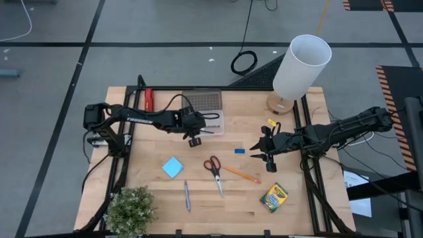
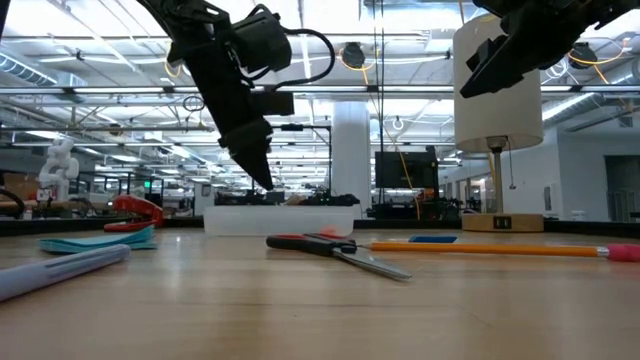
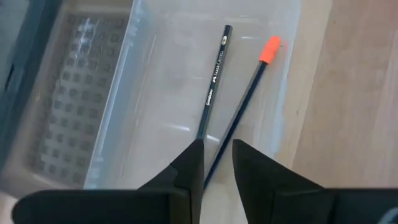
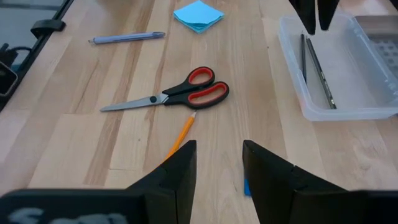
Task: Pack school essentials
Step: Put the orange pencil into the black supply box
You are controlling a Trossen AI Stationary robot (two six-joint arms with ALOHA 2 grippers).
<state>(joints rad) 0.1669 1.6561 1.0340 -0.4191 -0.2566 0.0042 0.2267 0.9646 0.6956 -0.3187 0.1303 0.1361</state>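
Left gripper [image 1: 194, 141] hovering centre-left of high view, just over near edge of clear plastic box [image 1: 213, 123]; fingers slightly parted, holding nothing. In left wrist view, two pencils already inside box: dark pencil [image 3: 213, 79] and blue-black one w/ orange eraser tip [image 3: 245, 93], lying side by side, almost touching.

Right gripper [image 1: 264, 151] centre-right of high view, fingers spread, empty, above tiny blue eraser [image 1: 239, 151].

Still on table: red-handled scissors [image 1: 214, 169] at centre, orange pencil [image 1: 242, 174] just right of them, blue note pad [image 1: 172, 166] left-centre, silvery pen [image 1: 187, 195] lower centre, crayon box [image 1: 273, 196] lower right. Red stapler-like thing [image 1: 149, 99] upper left, not to be packed.

Judgement: roughly a quarter done. Risks: eraser tiny & flat, so fingers may close over it or flick it away; scissors handles & pencil nearly touching, so grabbing one may drag the other; left arm parked over box may block right arm's drop → collision.
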